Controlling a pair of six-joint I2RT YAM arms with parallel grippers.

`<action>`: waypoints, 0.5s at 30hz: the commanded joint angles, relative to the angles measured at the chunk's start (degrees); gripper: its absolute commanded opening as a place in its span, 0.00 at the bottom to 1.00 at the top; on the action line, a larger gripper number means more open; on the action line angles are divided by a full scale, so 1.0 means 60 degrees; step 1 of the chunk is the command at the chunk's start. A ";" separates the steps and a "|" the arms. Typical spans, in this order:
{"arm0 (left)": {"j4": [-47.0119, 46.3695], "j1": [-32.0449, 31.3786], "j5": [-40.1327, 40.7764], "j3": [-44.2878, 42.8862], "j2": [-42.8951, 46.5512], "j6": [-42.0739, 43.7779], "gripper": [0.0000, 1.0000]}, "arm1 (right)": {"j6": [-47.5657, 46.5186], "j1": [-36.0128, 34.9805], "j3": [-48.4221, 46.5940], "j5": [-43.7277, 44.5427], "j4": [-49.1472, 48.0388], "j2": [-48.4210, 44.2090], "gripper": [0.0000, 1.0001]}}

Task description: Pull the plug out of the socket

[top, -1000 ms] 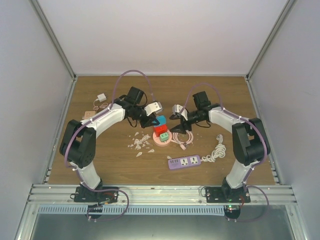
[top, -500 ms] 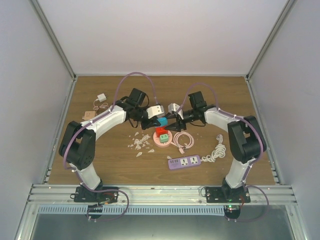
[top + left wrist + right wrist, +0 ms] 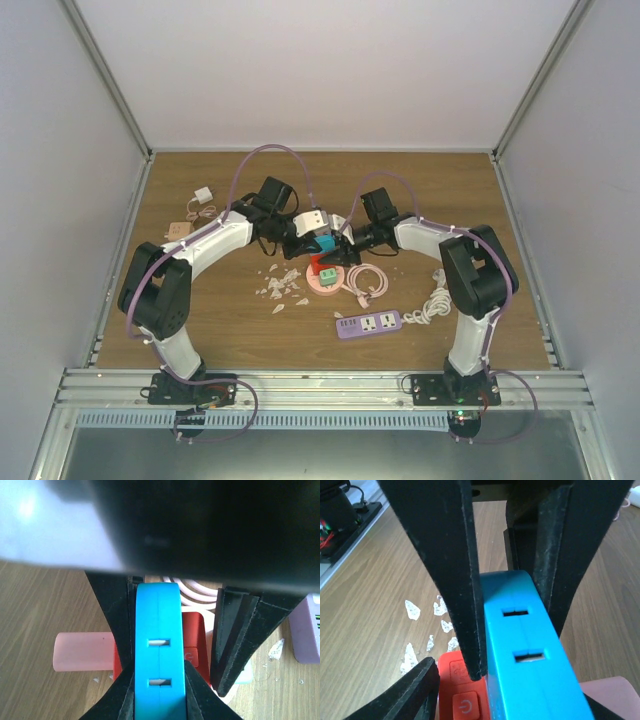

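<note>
- On the far left of the counter (image 3: 200, 310), well apart from both sets of fingers, lie a small white adapter (image 3: 203, 195) and a pale flat card (image 3: 178, 231); any print on them is too small to read.
- The left gripper (image 3: 312, 240) reaches toward the middle from the left; in its wrist view its fingers (image 3: 235, 640) stand spread, one against the left face of the blue plug (image 3: 159, 650), the other apart from its right face.
- White scraps (image 3: 281, 287) lie scattered on the wood just below and left of the fingers.
- The blue plug sits upright between both pairs of fingers, its top showing two narrow slots and no lettering.
- Beneath it is the red socket block (image 3: 459, 687), bearing a raised square button with a power symbol; it rests on a pink round base (image 3: 82, 651).
- A green block (image 3: 328, 272) sits on that base just below the fingers.
- The right gripper (image 3: 342, 240) meets the plug from the right; its fingers (image 3: 450, 570) straddle the plug, touching or nearly touching both faces, so I cannot tell whether they clamp it.
- A coiled pink cable (image 3: 368, 280) lies just right of the base.
- Further right and nearer, a lilac power strip (image 3: 369, 324) with a white cord (image 3: 434, 300) lies flat; its markings are unreadable.
</note>
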State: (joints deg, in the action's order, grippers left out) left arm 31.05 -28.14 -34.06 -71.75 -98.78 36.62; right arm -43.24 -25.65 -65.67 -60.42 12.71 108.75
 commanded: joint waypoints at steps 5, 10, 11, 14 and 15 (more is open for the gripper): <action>-0.1056 -0.0136 -0.1030 -0.0285 0.0631 -0.0171 0.09 | -0.0149 -0.0120 0.0123 0.0556 -0.0190 0.0360 0.38; -0.1115 -0.0104 -0.1225 -0.0343 0.0756 -0.0227 0.07 | -0.0251 -0.0120 0.0242 0.0668 -0.0255 0.0357 0.36; -0.1117 -0.0082 -0.1296 -0.0359 0.0786 -0.0288 0.07 | -0.0293 -0.0127 0.0261 0.0676 -0.0248 0.0357 0.36; -0.1211 -0.0012 -0.1594 -0.0389 0.0875 -0.0474 0.06 | -0.0368 -0.0127 0.0315 0.0760 -0.0255 0.0403 0.36; -0.1229 0.0012 -0.1703 -0.0389 0.0901 -0.0524 0.05 | -0.0397 -0.0128 0.0335 0.0782 -0.0258 0.0416 0.36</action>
State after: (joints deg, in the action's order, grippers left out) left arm 31.29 -28.08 -35.11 -71.75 -98.63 36.03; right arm -43.24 -25.65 -65.54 -59.46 11.53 108.86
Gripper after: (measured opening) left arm 0.169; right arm 0.359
